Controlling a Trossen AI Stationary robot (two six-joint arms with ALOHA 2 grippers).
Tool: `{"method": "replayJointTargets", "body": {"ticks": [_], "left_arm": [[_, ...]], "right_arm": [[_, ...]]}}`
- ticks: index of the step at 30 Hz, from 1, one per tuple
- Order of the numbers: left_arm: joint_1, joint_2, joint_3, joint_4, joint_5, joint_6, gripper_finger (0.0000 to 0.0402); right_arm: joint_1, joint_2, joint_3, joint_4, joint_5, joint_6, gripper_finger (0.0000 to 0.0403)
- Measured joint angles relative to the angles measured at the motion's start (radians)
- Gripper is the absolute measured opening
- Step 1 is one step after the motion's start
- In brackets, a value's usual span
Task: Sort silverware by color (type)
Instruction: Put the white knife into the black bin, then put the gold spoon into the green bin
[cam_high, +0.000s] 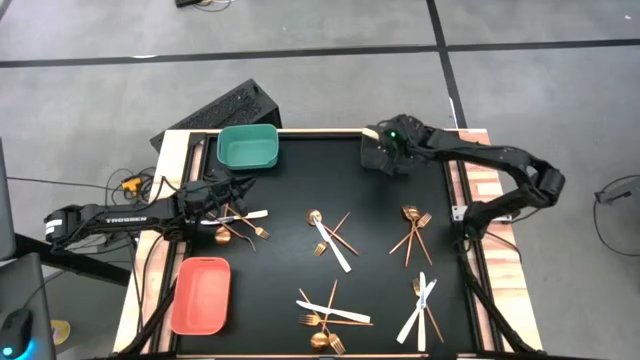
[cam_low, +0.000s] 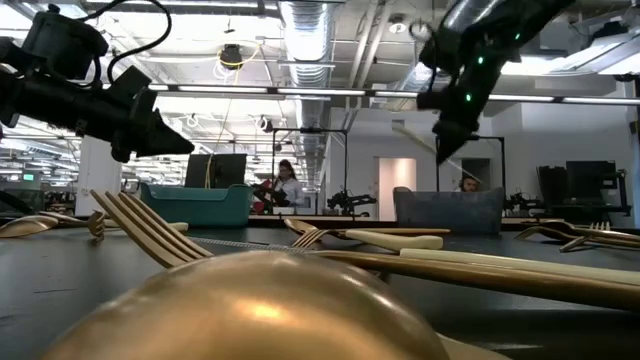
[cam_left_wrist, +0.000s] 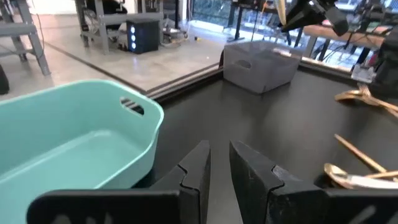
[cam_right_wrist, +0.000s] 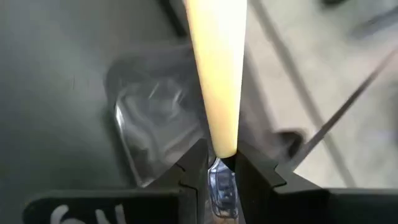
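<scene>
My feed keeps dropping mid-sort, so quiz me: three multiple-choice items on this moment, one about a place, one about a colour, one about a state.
1. Where is the right hand?
A. Over the dark bin at the table's far edge
B. Over the salmon bin
C. Down among the utensils at the near edge

2. What colour is the bin nearest the left hand?
A. Salmon
B. Teal
C. Dark grey

3. What is the right hand doing?
A. Standing open and empty
B. Shut on a gold fork
C. Shut on a cream knife

Answers:
1 A: the high view shows it above the dark bin.
2 B: the teal bin lies just beyond that hand, and fills the left wrist view.
3 C: the right wrist view shows the cream handle sticking up from the fingers, above the bin.
</scene>
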Motion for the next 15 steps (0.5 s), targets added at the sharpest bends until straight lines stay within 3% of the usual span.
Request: {"method": "replayJointTargets", "body": {"ticks": [4,8,15], "left_arm": [[0.000,0.000,0.000,-0.002,-0.037,-0.028,0.0050],[0.000,0.000,0.000,-0.002,-0.049,-0.052,0.0050],[-0.019,0.000,0.000,-0.011,-0.055,-0.098,0.0050]], "right_arm": [[-0.045,0.066,0.000,-0.030,-0.003,0.020,0.0116],[-0.054,0.106,0.000,-0.016,-0.002,0.017,0.0164],[-0.029,0.062,-0.001,0.020,0.089,0.098,0.0221]]}}
